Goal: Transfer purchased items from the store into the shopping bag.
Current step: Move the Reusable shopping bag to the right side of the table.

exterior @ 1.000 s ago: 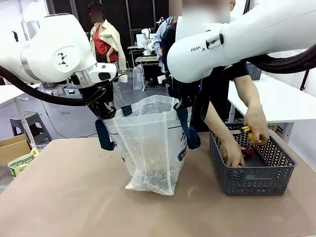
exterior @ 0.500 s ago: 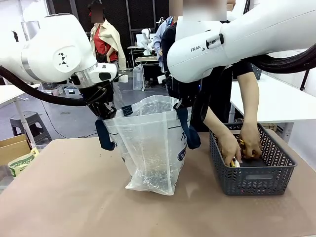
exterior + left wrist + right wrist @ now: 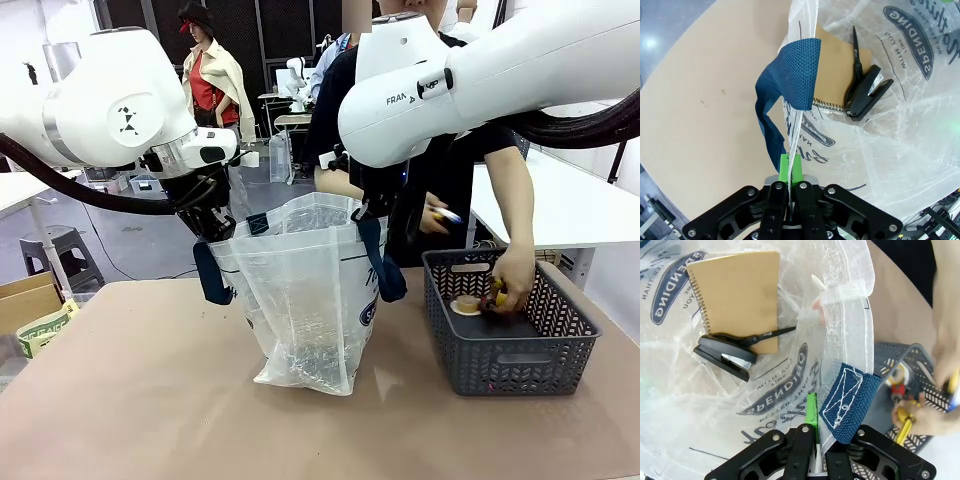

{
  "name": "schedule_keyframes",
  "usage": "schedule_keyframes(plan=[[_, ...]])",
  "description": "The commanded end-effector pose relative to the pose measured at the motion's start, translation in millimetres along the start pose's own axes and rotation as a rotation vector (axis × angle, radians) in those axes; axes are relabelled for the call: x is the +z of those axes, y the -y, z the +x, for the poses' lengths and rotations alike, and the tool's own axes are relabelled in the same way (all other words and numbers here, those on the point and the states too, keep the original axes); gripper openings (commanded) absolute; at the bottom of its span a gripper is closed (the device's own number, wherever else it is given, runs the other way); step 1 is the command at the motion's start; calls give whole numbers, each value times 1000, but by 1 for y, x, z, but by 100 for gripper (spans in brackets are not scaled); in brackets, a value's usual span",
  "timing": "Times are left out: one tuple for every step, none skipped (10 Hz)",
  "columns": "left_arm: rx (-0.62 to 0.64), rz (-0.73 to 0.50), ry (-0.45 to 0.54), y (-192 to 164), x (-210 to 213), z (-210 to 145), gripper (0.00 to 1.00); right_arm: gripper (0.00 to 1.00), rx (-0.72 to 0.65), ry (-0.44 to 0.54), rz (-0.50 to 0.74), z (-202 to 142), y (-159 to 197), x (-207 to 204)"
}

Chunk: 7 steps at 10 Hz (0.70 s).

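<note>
The shopping bag (image 3: pixel 300 300) stands open at mid-table, held up by both arms. My left gripper (image 3: pixel 214 230) (image 3: pixel 790 169) is shut on its rim beside a navy handle (image 3: pixel 790 75). The opposite rim is pinched by my right gripper (image 3: pixel 371 209) (image 3: pixel 813 416), also shut. Inside lie purchased items: a brown spiral notebook (image 3: pixel 840 65) (image 3: pixel 740 295), a black stapler (image 3: pixel 867 92) (image 3: pixel 725 357) and a pair of black scissors (image 3: pixel 855 45). The store, a dark grey basket (image 3: pixel 510 345) (image 3: pixel 890 360), sits to the right. One of the person's hands (image 3: pixel 512 280) is in it. The other hand (image 3: pixel 436 214) holds a small item up between basket and bag.
A tape roll (image 3: pixel 465 305) and small red and yellow pieces lie in the basket. A cardboard box (image 3: pixel 30 310) sits off the table's left edge. Bare brown tabletop (image 3: pixel 130 400) spreads in front of and left of the bag.
The person's one hand has come up out of the basket with a small item, toward the bag. The other hand stays in the basket. Both arms and the bag have not moved.
</note>
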<state>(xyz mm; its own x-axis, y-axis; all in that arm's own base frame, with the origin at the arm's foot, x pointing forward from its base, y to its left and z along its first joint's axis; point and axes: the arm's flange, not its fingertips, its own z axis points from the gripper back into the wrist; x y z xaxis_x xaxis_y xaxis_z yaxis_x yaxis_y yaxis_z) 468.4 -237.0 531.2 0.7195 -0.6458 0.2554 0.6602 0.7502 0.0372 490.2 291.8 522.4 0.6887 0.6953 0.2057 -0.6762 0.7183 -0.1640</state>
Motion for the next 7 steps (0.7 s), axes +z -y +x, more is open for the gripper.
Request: schedule_keyframes(plan=[[-6, 7, -1, 0, 1, 0, 0, 0, 0, 0, 0, 0, 0, 0], [-6, 7, -1, 0, 1, 0, 0, 0, 0, 0, 0, 0, 0, 0], [-6, 7, -1, 0, 1, 0, 0, 0, 0, 0, 0, 0, 0, 0], [-6, 7, -1, 0, 1, 0, 0, 0, 0, 0, 0, 0, 0, 0], [-6, 7, -1, 0, 1, 0, 0, 0, 0, 0, 0, 0, 0, 0], [-6, 7, -1, 0, 1, 0, 0, 0, 0, 0, 0, 0, 0, 0], [-6, 7, -1, 0, 1, 0, 0, 0, 0, 0, 0, 0, 0, 0]])
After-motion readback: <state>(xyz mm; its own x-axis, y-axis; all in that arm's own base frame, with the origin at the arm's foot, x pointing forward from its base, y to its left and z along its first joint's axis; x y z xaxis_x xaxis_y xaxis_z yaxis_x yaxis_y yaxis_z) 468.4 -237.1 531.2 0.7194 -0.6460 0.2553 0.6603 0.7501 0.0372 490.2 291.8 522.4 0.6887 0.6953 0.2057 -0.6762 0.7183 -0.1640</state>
